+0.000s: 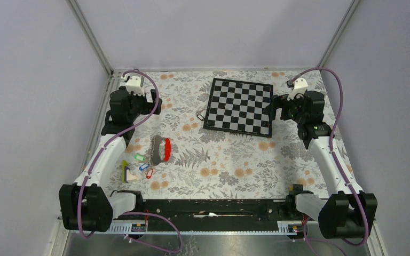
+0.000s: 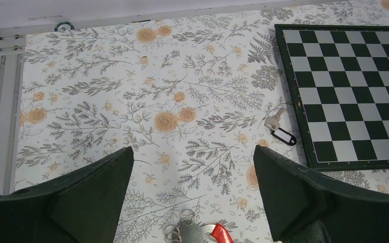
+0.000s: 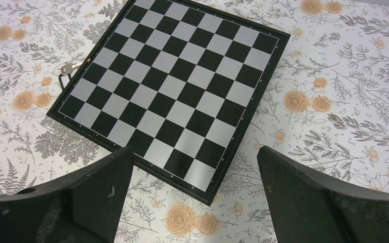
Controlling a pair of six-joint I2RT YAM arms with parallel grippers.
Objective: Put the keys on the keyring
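- Top external view: keys [image 1: 143,167] lie loose well left of the chessboard [image 1: 238,105], beside the keyring [image 1: 159,150], none threaded.
- Left pincer [image 2: 192,157] left of the chessboard, right pincer [image 3: 192,157] at its right edge: both wide, empty, likely awaiting a pick.

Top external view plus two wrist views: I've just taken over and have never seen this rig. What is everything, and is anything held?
These are two robot arms bolted at the table's near edge. The top external view looks down from above and behind them. Each wrist view looks out between that arm's own dark fingers. The left end effector and right end effector are both open, holding nothing. On the floral table lie a checkerboard, a black-tagged key beside its left edge, and, by the left arm, a green-tagged key, a blue-tagged key, a red-tagged key, a yellow-and-white block and a grey-and-red piece with metal rings.
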